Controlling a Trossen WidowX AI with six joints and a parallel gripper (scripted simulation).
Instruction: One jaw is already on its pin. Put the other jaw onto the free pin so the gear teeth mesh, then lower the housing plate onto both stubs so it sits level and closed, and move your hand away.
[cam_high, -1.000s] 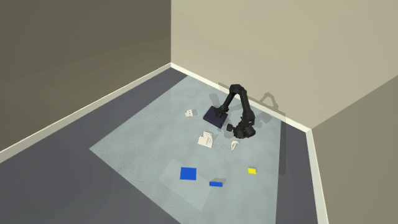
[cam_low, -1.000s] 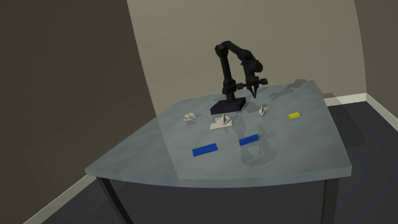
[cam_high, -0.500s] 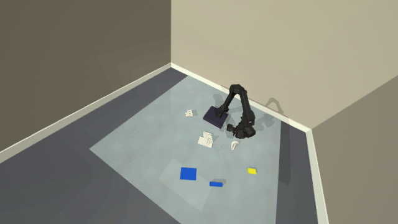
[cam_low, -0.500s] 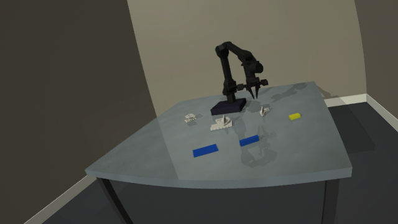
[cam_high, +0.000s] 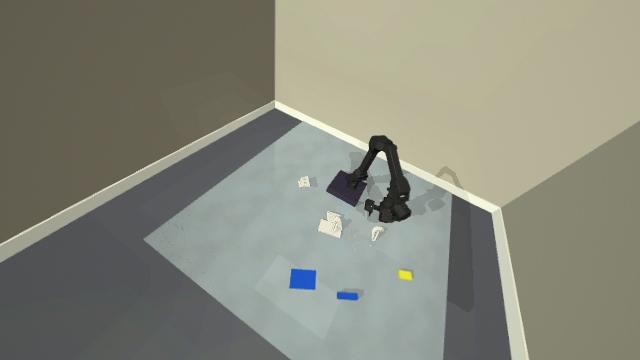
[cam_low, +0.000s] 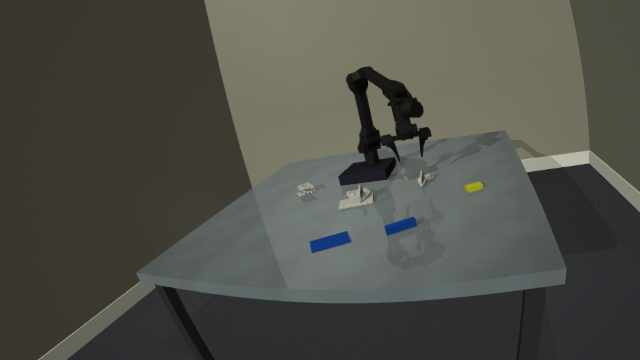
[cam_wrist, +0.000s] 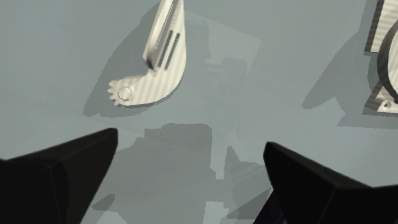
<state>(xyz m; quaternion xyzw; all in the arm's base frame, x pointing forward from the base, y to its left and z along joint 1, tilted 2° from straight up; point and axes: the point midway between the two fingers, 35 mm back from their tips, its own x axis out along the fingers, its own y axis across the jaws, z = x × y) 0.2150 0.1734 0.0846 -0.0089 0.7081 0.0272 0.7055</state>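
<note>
Grey-blue tabletop (cam_high: 240, 200) (cam_low: 300, 270) (cam_wrist: 280, 60), black arm (cam_high: 395, 170) (cam_low: 364, 107) bent over it, claw (cam_high: 369, 212) (cam_low: 410, 159) (cam_wrist: 193, 143) pointing down, fingers spread apart, near loose jaw (cam_high: 377, 233) (cam_low: 423, 179) (cam_wrist: 167, 82)

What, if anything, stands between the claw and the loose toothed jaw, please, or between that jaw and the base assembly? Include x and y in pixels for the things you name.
Nothing visible stands in either path: the open claw (cam_low: 411, 159) (cam_wrist: 193, 143) hangs above the table near the loose jaw (cam_high: 377, 233) (cam_low: 422, 179) (cam_wrist: 170, 85), and only bare tabletop and shadows separate that jaw from the base assembly (cam_high: 328, 227) (cam_low: 356, 202).
</note>
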